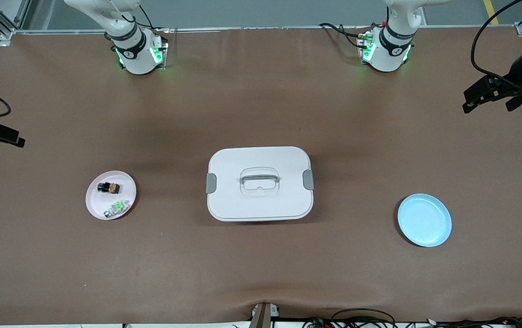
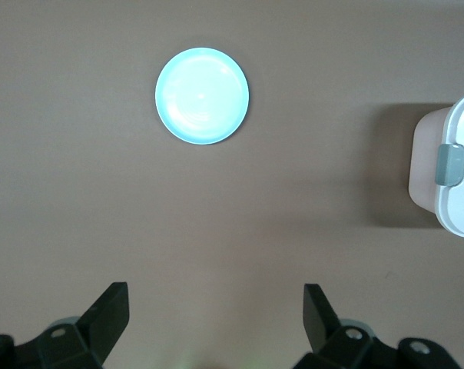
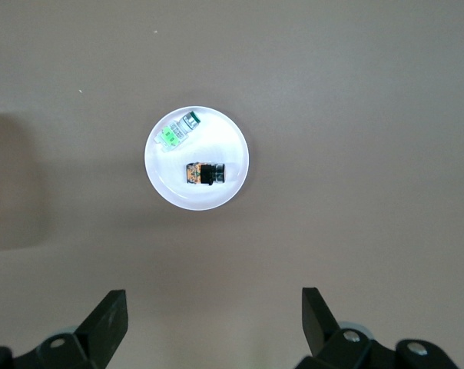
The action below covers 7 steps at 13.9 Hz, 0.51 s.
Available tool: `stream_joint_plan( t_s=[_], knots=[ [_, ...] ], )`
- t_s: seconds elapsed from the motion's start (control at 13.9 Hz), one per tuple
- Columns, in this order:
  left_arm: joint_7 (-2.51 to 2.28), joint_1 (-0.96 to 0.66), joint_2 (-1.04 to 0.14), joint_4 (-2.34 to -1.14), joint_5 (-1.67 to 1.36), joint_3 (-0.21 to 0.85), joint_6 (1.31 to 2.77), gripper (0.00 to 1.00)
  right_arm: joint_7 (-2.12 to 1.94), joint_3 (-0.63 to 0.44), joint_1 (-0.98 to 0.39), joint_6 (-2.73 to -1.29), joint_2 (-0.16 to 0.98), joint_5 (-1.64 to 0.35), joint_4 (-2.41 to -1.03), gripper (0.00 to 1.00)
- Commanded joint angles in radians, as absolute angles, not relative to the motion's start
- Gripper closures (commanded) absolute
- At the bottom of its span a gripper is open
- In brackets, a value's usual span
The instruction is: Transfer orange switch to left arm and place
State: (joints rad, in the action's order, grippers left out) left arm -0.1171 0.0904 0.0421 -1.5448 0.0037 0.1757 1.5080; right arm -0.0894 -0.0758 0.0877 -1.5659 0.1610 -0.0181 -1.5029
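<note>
The orange switch [image 1: 109, 187] lies on a round pink plate [image 1: 96, 204] toward the right arm's end of the table; it also shows in the right wrist view [image 3: 204, 173]. The white box [image 1: 265, 205] stands mid-table, lid latched. My right gripper [image 3: 214, 307] is open and empty, high above the table at the right arm's end, showing at the front view's edge [image 1: 3, 134]. My left gripper [image 2: 215, 307] is open and empty, high over the left arm's end [image 1: 486, 101]. Both are apart from the switch and the box.
A small green-and-white part [image 1: 117, 208] lies on the pink plate beside the switch, nearer the front camera. A round blue plate [image 1: 424, 220] sits empty toward the left arm's end, seen also in the left wrist view [image 2: 202, 96]. The box edge [image 2: 455, 165] shows there too.
</note>
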Motion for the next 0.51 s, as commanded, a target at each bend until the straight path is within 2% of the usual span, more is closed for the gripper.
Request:
stream_joint_plan(
  t_s=[0.0,0.29,0.43],
  knots=[
    [-0.101,0.097,0.037,-1.537,0.0,0.176,1.494,0.0,-0.095,-0.063,0.1,-1.591,0.183,-0.021,-1.497,0.0],
    [-0.101,0.097,0.037,-1.539,0.0,0.175,1.494,0.0,-0.092,-0.064,0.101,-1.669,0.234,0.008,-1.532,0.0],
    [-0.103,0.1,0.035,-1.539,0.0,0.173,1.496,0.0,-0.065,-0.064,0.124,-1.693,0.253,-0.043,-1.57,0.0]
  ],
)
